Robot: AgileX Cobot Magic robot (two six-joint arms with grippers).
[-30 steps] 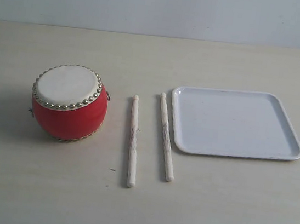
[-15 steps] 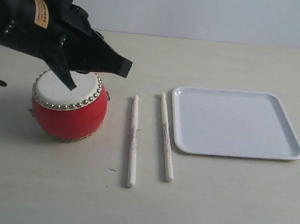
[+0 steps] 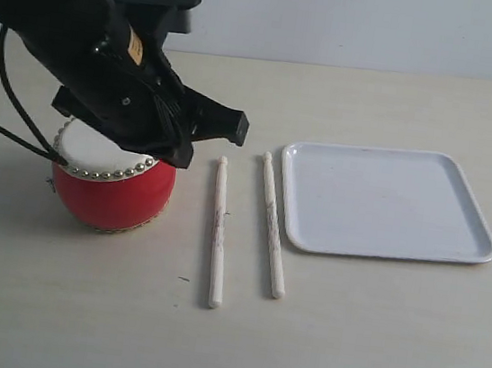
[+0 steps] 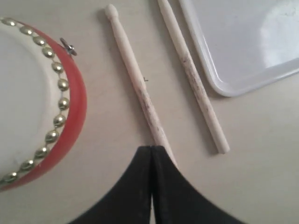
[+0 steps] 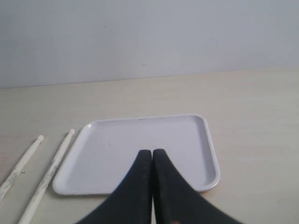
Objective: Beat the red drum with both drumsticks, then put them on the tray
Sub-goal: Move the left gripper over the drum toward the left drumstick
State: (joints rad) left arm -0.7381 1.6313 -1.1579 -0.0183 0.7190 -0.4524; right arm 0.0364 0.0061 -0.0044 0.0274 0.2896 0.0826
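We see both jaws clenched on nothing, left arm (image 3: 98, 65) above the red drum (image 3: 113, 196), drumsticks (image 3: 218, 235) just beside it.

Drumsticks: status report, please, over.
Left gripper and right gripper: jaws shut, empty. Two slim pale wooden drumsticks lying flat between glossy red studded drum and flat white plastic tray, ungrasped. No obstruction seen.

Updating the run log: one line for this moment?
sticks: both on table, between drum and tray | left gripper: shut, empty, above drum-side stick | right gripper: shut, empty
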